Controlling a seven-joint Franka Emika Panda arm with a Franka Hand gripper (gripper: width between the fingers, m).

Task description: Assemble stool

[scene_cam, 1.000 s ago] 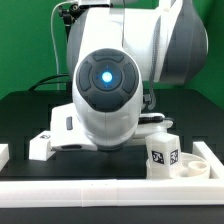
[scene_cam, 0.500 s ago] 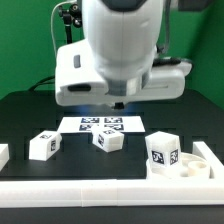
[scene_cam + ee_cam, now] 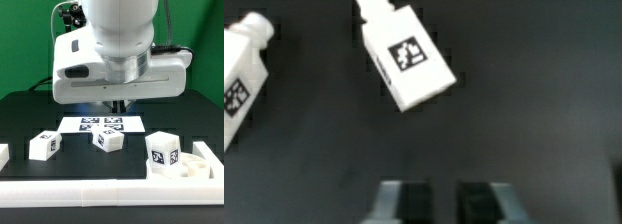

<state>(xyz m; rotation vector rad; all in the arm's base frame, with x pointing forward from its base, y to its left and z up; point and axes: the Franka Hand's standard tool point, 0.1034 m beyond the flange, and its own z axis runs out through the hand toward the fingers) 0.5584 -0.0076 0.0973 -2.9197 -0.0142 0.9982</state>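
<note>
step: fetching the next leg, I'd say; one leg looks placed, two lie loose
tool point(image 3: 443, 186): fingers shut, nothing between them; hangs above the desk point(image 3: 28, 112), over the marker board point(image 3: 100, 124) and just behind the middle leg
seat point(image 3: 197, 167): on the desk at the exterior view's right, just behind the rim bar point(image 3: 100, 188)
upright leg point(image 3: 163, 150): stands on end at the seat's near-left side, tags facing the camera; looks fitted
middle leg point(image 3: 108, 141): loose, tipped over, just in front of the marker board
left leg point(image 3: 42, 145): loose, on its side, well apart from the seat
next move: spread the tool open, come down over the middle leg square to its sides, pinch it, then carry it to the seat
wrist view: two tagged legs lie on the dark desk, probably the loose pair; one is cut off at the edge
hidden: the arm fills the top of the exterior view, so the tool barely shows there; seat partly hidden by the rim bar and upright leg; the join of upright leg and seat can't be made out; white piece at the far left too cropped to name
</note>
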